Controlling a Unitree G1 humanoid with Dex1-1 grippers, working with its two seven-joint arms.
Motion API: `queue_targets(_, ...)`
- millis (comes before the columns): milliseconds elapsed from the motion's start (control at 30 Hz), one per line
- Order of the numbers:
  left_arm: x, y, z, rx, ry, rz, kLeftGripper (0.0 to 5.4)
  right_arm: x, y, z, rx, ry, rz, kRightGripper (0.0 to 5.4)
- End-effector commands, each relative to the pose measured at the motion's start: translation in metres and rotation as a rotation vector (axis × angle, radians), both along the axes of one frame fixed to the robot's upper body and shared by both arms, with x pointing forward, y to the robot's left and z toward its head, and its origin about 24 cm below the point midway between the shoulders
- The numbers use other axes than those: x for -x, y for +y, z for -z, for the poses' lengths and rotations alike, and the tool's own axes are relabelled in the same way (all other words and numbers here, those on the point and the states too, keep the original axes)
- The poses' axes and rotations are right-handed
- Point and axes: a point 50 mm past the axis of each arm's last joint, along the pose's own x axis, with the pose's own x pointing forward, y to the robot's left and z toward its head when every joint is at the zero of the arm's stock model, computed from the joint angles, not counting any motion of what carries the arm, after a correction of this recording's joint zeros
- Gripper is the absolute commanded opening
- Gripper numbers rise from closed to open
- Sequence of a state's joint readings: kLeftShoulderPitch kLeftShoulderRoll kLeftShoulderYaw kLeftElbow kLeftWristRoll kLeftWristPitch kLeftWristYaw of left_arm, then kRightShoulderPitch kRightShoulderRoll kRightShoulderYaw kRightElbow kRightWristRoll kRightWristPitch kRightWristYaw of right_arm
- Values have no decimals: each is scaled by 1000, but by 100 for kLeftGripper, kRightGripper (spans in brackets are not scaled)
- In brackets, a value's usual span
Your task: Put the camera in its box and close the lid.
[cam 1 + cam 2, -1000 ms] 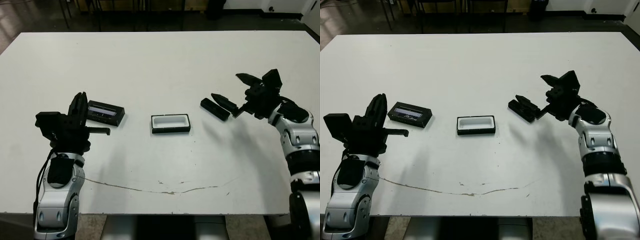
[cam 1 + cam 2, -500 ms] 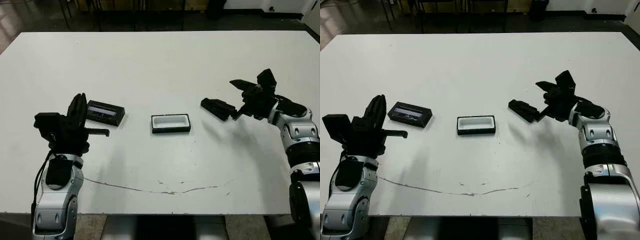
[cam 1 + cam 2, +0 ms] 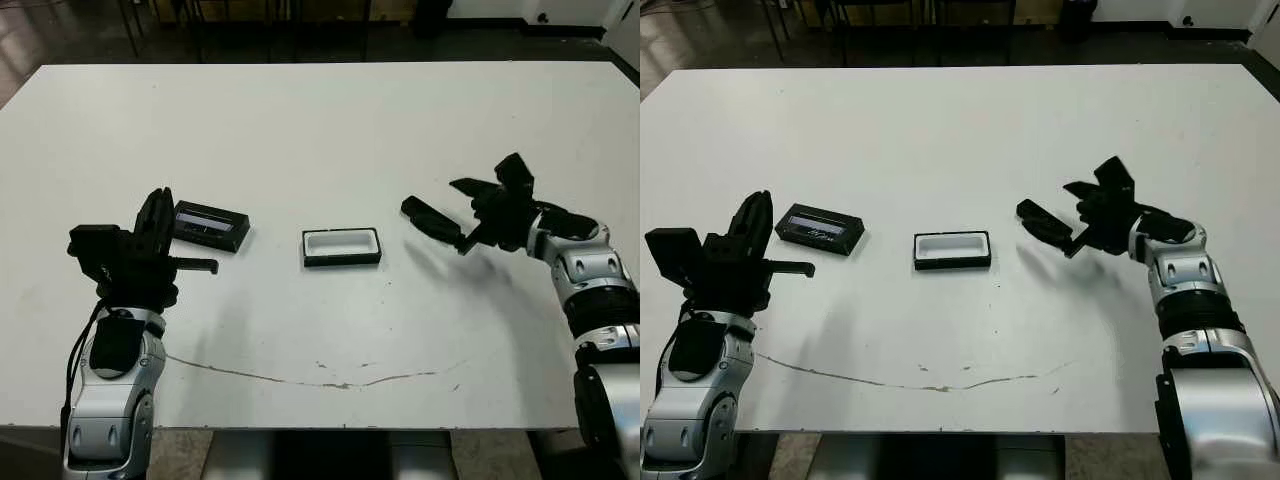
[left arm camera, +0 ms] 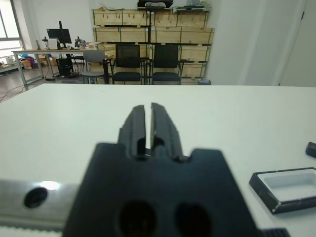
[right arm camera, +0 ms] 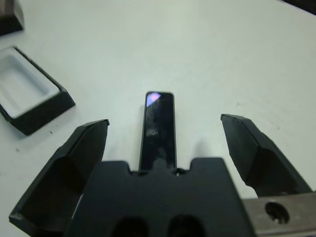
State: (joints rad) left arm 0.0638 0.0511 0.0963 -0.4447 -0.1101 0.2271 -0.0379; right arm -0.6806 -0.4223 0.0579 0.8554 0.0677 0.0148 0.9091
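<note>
1. Your white table [image 3: 320, 130] carries everything; a thin dark crack-like line runs across its near part.
2. Your left gripper [image 3: 152, 215] sits at the left side, fingers pressed together with only a hairline gap in its wrist view, holding nothing. It is well above the table, clear of the lid.
3. Your right gripper [image 3: 468, 213] is at the right side with its fingers [image 5: 256, 153] spread wide. In its wrist view the camera lies on the table between the two fingers, lengthwise along them; neither finger touches it.
4. The lid [image 3: 211, 226] lies flat left of centre, pale strip facing up, well apart from the box.
5. The box [image 3: 342, 247] sits near the table's middle, white lining up and nothing in it.
6. The camera [image 3: 430, 219] lies right of the box, apart from it, angled on the table, a bright glint at its far end.
</note>
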Motion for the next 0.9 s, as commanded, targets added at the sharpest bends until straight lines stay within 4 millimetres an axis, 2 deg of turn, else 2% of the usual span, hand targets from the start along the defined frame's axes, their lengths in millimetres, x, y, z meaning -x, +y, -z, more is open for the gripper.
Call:
queue_targets(33,0,4,3,-24,26,-2,0,4,-1,13,31,42,8,539)
queue_targets(367,1,6,4,-29,33,4,0,5,-2,25,80,77,45,539)
queue_targets(600,2,7,4,-19,35,2,0,7,-4,35,55,119,162,539)
queue_targets(700,2,7,4,-17,33,7,0,8,-3,37,55,106,179,499)
queue_targets(900,2,6,4,-23,37,9,0,7,-1,34,105,95,142,367)
